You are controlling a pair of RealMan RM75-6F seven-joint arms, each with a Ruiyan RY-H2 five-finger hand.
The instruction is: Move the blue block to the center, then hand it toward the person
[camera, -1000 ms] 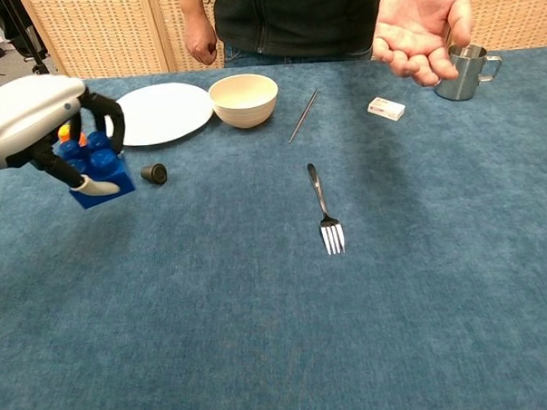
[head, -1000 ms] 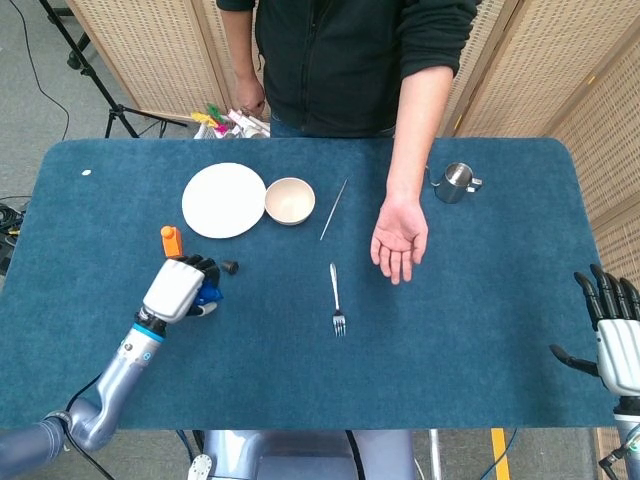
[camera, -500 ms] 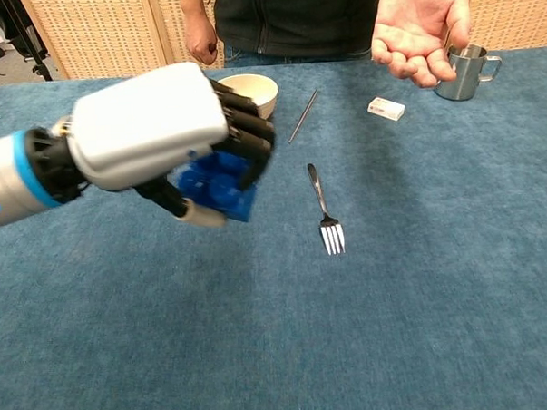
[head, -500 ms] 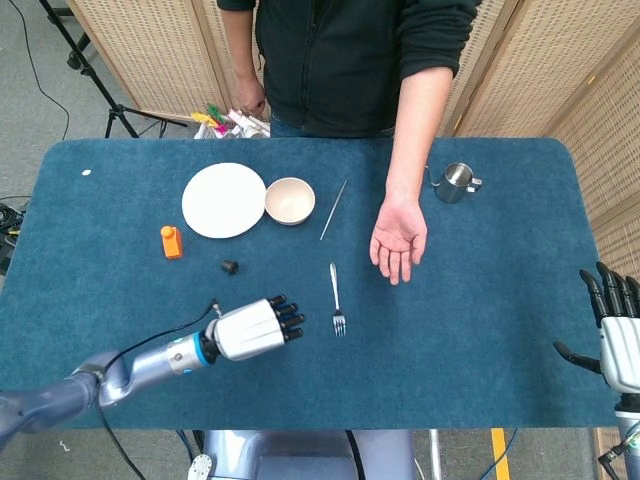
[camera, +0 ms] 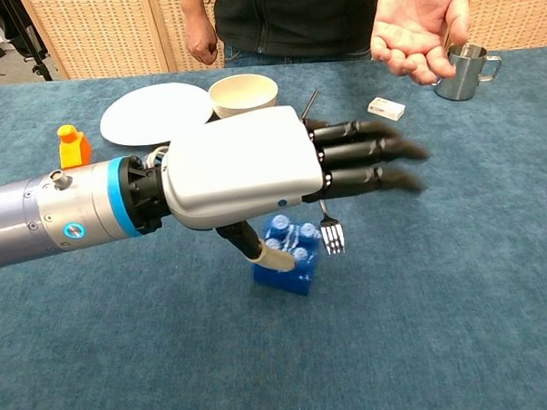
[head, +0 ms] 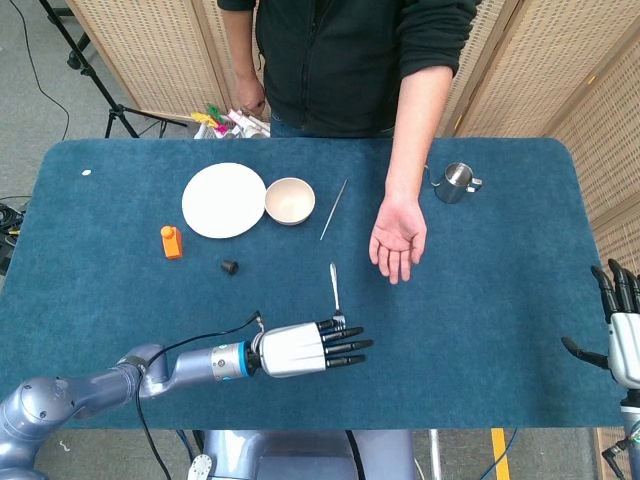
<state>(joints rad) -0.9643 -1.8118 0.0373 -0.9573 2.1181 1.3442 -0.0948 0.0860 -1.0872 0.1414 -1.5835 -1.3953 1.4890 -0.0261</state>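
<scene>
Left hand (camera: 281,168): seen over the middle of the blue table (head: 500,300) in both views, palm down, fingers (camera: 371,151) stretched out flat and apart, nothing grasped; in the chest view the thumb tip was seen right at the top of the blue block, and contact could not be told.
Blue block (camera: 288,259): seen in the chest view under the left hand, studs up, just beside the fork's tines; in the head view it was hidden by the hand (head: 305,350).
Right hand (head: 620,335): caught only at the right edge of the head view, well apart from everything else, fingers pointed up and spread, nothing held.
Fork (head: 335,285): laid on the table, tines toward the robot, its tines end covered by the left hand in the head view.
Small dark cap (head: 229,267): stood alone on the table, left of the fork.
Orange block (camera: 71,146): set near the white plate.
Person's hand (head: 398,240): held palm up, open, beyond the fork and to its right.
White plate (head: 224,200) and bowl (head: 290,200): placed side by side, rims close.
Thin metal stick (head: 334,208): laid aslant between bowl and person's hand.
Small white box (camera: 386,108): seen in the chest view only, near the steel cup.
Steel cup (head: 457,182): stood far right, handle visible.
</scene>
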